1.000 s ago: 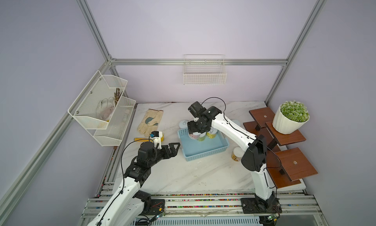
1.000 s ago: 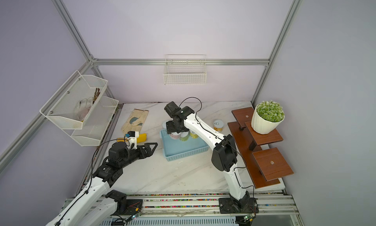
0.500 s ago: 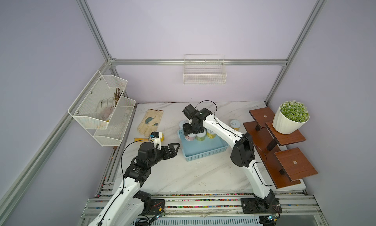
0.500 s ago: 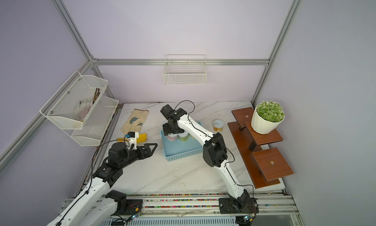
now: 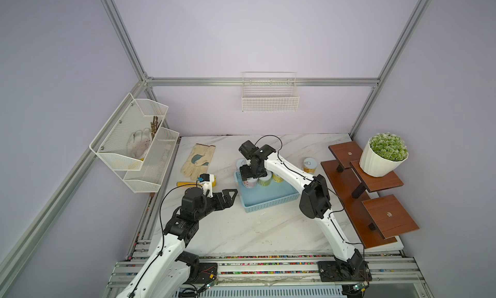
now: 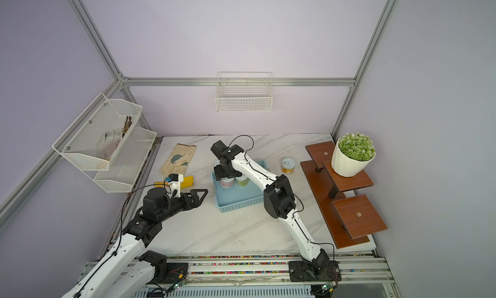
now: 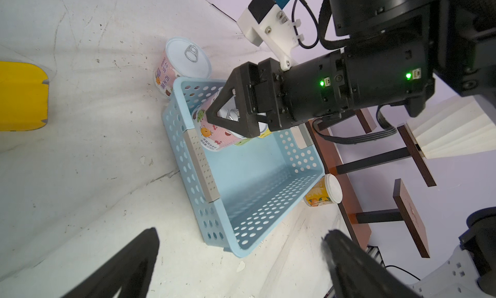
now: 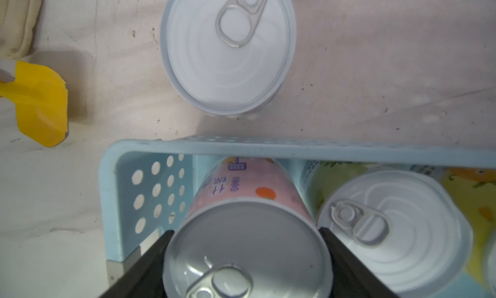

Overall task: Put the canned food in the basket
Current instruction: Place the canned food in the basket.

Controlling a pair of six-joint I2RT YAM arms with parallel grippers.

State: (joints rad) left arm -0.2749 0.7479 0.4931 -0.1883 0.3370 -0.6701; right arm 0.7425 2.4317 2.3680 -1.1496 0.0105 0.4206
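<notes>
- Jaws of right gripper [image 8: 247, 259] pinch pink can [image 8: 241, 192] by its sides, upright, in far-left corner of basket [image 8: 268, 149]; this likely packs it tight beside green can [image 8: 389, 229].
- Left gripper [image 5: 230, 197] spread, empty, clear of basket.

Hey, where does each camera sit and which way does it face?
Both top views: high behind the arms, facing down toward the back wall; left arm, right arm and right pincer at the basket show.
Left wrist: on the left arm, facing across the table at the basket; the open left pincer shows.
Right wrist: on the right arm, looking down; the right pincer clamps the pink can.
Shared: both wrist views show the pink can and the can outside the basket.
</notes>
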